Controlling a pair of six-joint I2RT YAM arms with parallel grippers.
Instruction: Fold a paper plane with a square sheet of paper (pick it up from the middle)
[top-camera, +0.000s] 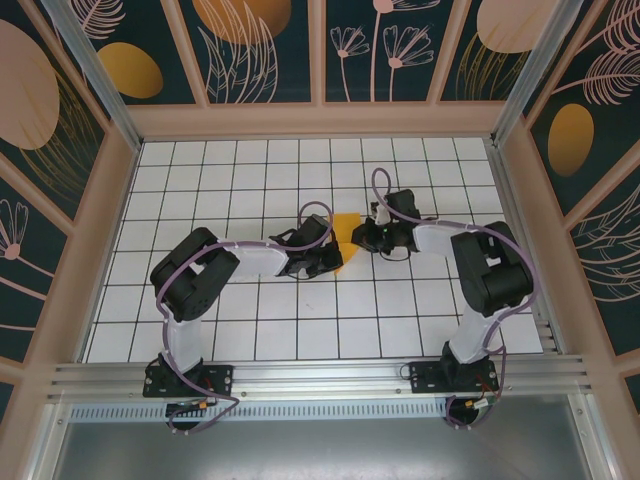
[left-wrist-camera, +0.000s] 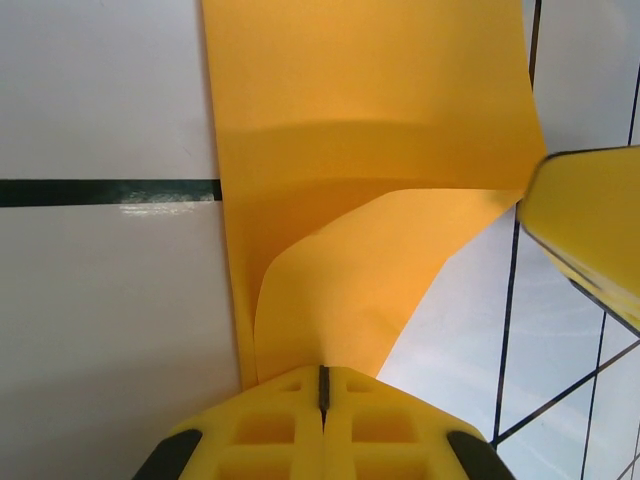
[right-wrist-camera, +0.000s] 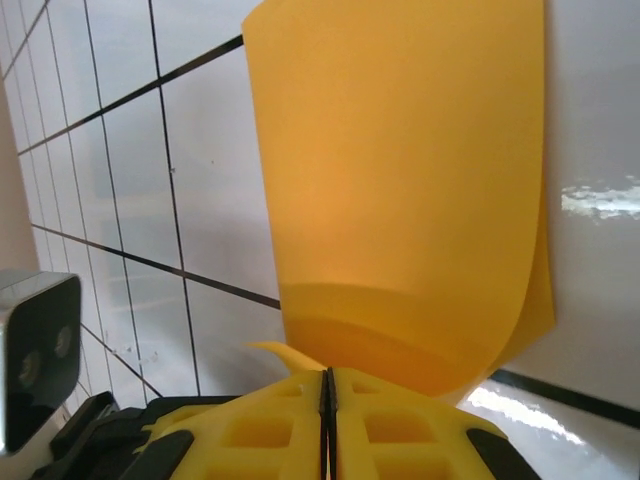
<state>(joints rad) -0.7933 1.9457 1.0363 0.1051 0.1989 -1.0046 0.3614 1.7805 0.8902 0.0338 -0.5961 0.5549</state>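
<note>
Black arms, seemingly purple cables

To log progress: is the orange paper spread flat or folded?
Folded over loosely: the paper curls back on itself, one layer over another.

The table is a glossy white surface ruled into square tiles by thin black lines. Pale wooden walls border it on three sides, and a metal rail runs along its near edge. An orange-yellow sheet of paper rests near the middle, one layer against the tiles, another curling up off them
</note>
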